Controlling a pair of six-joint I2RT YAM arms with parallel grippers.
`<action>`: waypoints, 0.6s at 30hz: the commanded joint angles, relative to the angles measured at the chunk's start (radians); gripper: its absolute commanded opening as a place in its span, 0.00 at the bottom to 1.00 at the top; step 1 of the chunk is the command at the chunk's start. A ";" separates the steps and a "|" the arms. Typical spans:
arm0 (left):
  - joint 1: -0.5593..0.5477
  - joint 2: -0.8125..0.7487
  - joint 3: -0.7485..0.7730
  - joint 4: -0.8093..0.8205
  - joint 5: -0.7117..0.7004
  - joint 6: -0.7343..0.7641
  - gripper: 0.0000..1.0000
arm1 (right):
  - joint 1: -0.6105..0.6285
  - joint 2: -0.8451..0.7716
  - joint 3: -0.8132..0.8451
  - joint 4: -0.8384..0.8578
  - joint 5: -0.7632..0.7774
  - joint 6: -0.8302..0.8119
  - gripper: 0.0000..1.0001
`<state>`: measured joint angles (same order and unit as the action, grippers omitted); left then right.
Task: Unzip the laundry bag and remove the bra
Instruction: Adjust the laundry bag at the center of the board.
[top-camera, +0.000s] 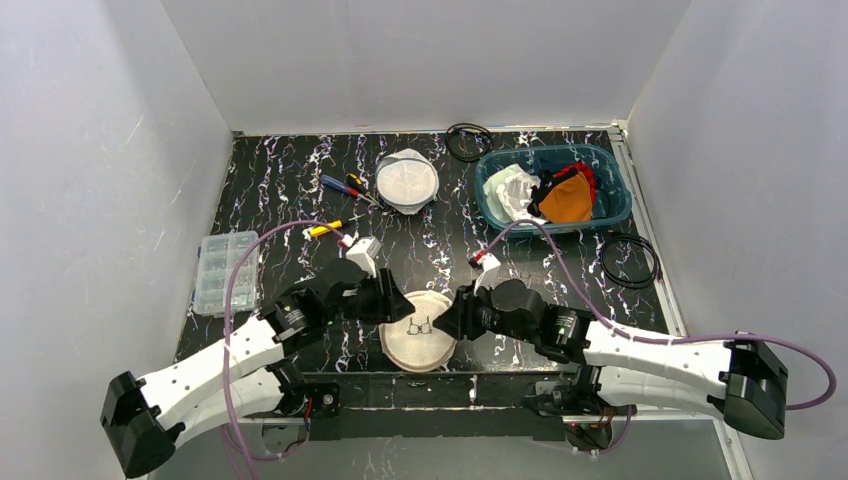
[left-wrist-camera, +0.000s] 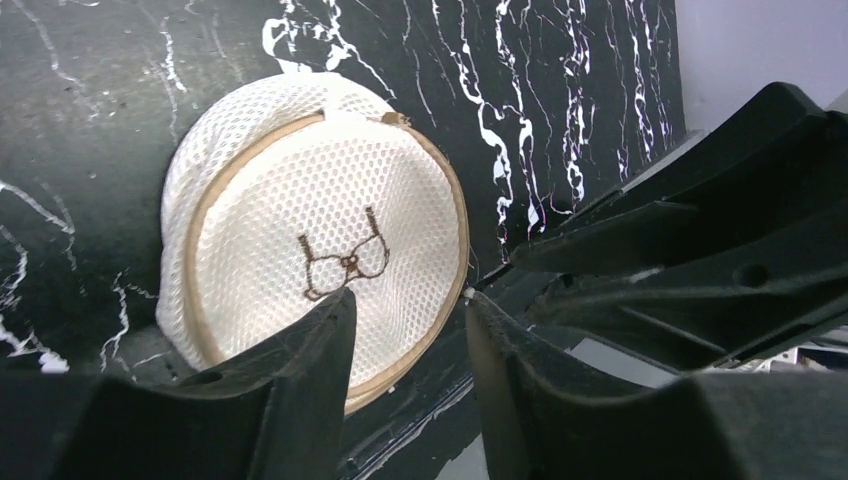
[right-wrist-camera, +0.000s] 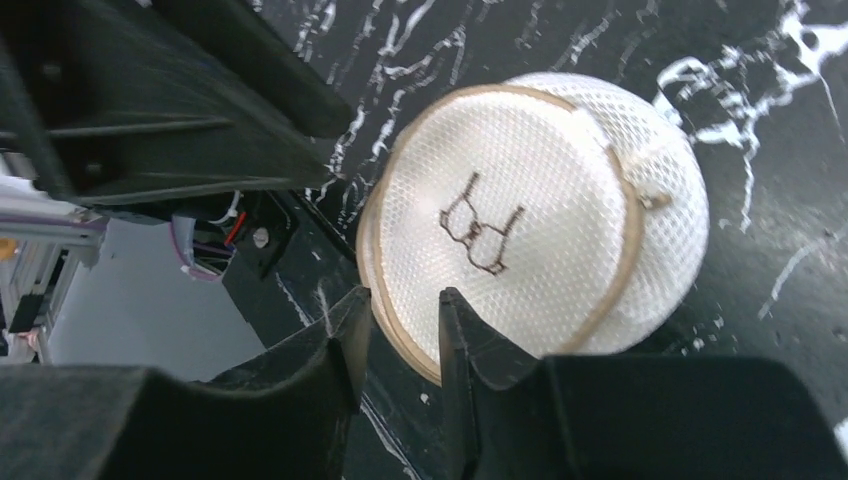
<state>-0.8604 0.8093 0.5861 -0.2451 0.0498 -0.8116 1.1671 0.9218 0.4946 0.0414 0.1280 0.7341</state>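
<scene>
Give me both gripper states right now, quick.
Left gripper: part open, hovering above the mesh laundry bag; grip cannot be told.
Right gripper: narrow gap, hovering above the same bag; grip cannot be told.

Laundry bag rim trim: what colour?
Tan trim around the white mesh laundry bag; clearest in the right wrist view.

White mesh laundry bag (left-wrist-camera: 300, 210) — tan trim, brown bra emblem.

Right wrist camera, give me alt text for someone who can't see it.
A round white mesh laundry bag with a tan rim and a small bra drawing lies on a black marbled table. The right gripper hovers above the bag, its jaws slightly apart.
</scene>
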 joint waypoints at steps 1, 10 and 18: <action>-0.007 0.064 -0.016 0.128 0.055 0.056 0.36 | 0.006 -0.002 -0.070 0.261 -0.028 -0.040 0.41; -0.006 0.157 -0.141 0.306 0.046 -0.046 0.11 | 0.006 0.042 -0.156 0.255 0.107 0.003 0.32; -0.006 0.182 -0.207 0.307 -0.014 -0.059 0.08 | 0.005 0.073 -0.200 0.254 0.114 0.020 0.32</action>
<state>-0.8635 0.9855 0.3969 0.0433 0.0704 -0.8627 1.1679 0.9775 0.3046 0.2546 0.2142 0.7414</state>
